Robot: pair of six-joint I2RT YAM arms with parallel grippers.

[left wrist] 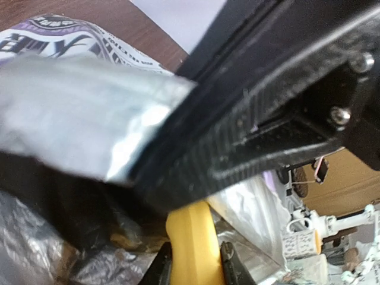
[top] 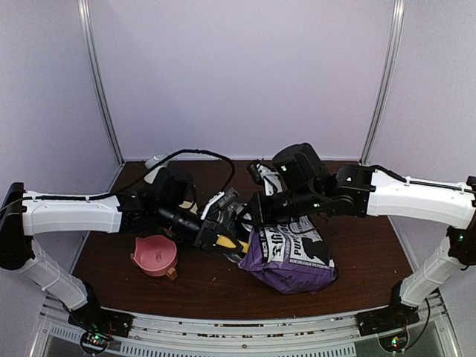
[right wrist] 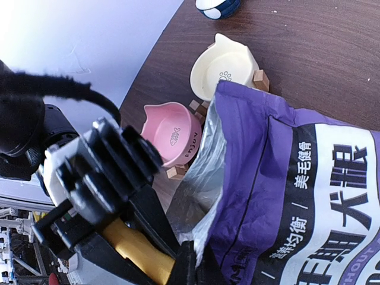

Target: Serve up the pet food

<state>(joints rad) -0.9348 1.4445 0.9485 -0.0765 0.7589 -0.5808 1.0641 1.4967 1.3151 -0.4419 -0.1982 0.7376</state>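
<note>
Overhead view: both arms meet at frame centre over the bag (top: 297, 260), a purple-and-white printed pouch on the brown wood-grain table (top: 372, 249).

Left wrist view: the left gripper (left wrist: 196, 270) is closed on a smooth yellow handle (left wrist: 189, 237). Crinkled silver foil (left wrist: 77, 113) lines the bag mouth.

Right wrist view: the right gripper (right wrist: 189, 264) pinches the bag's edge. A glossy pink bowl (right wrist: 171, 132) and a cream bowl (right wrist: 222, 65), both cat-eared, sit upper centre.

The pet food cannot be made out; the bag interior is in shadow.
</note>
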